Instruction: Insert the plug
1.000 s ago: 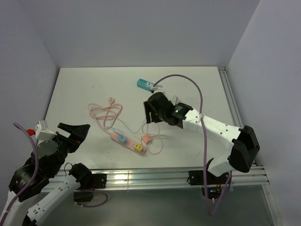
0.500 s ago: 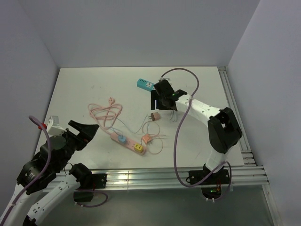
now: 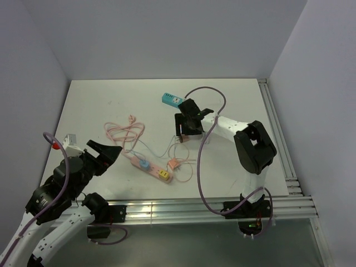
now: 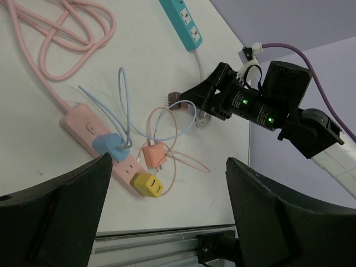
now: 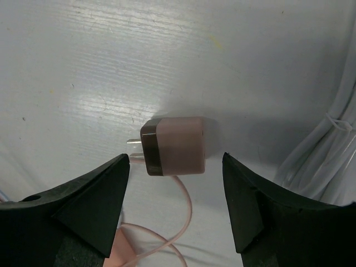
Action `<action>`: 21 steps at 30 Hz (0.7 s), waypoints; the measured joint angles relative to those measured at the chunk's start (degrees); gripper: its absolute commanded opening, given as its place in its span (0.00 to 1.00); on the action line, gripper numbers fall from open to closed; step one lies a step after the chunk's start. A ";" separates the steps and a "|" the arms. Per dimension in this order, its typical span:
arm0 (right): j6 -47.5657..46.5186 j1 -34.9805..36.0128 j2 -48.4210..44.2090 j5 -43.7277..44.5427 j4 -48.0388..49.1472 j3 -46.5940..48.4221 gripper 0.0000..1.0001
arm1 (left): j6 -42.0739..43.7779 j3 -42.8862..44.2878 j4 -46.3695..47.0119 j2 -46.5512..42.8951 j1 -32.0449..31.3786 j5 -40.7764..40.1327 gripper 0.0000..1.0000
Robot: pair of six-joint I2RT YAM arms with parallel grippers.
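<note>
Plainly, right end effector [image 5: 175, 186] hovers spread over the pink plug [image 5: 179, 146].

Top view: the right gripper [image 3: 183, 133] hides most of the brown plug [image 5: 175, 146]. Left wrist view: the far frame edge cuts off the teal power strip [image 4: 182, 23] and the pink cord [image 4: 110, 25].

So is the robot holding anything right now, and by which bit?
Nothing yet. The right gripper is open, its fingers either side of the plug lying on the table, not touching it. The left gripper is open too, holding nothing.
</note>
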 measured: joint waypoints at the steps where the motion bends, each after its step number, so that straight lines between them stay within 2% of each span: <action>1: -0.15 0.00 0.26 -0.04 0.15 0.00 0.74 | 0.00 -0.13 0.31 0.02 0.00 0.15 0.88; 8: -0.57 0.28 3.45 -0.17 0.98 0.00 0.71 | 0.07 -0.44 1.11 0.96 0.00 1.27 0.87; 11: -1.05 0.52 4.13 -0.35 1.38 0.00 0.47 | 0.37 -0.48 1.64 1.22 0.00 1.73 0.86; 12: -1.16 0.61 4.13 -0.35 1.38 0.00 0.31 | 0.42 -0.48 1.90 1.29 0.00 1.92 0.86; 15: -1.07 0.76 4.11 -0.15 2.01 -0.24 0.08 | 0.79 -0.48 2.51 1.86 0.00 2.73 0.82; 17: -1.25 0.90 3.39 -0.13 3.54 -1.38 0.01 | 1.01 -0.50 3.17 2.60 0.00 3.61 0.80; 21: -2.01 1.31 -2.16 0.26 5.29 -6.91 0.00 | 2.23 -0.63 5.51 5.38 0.02 7.04 0.76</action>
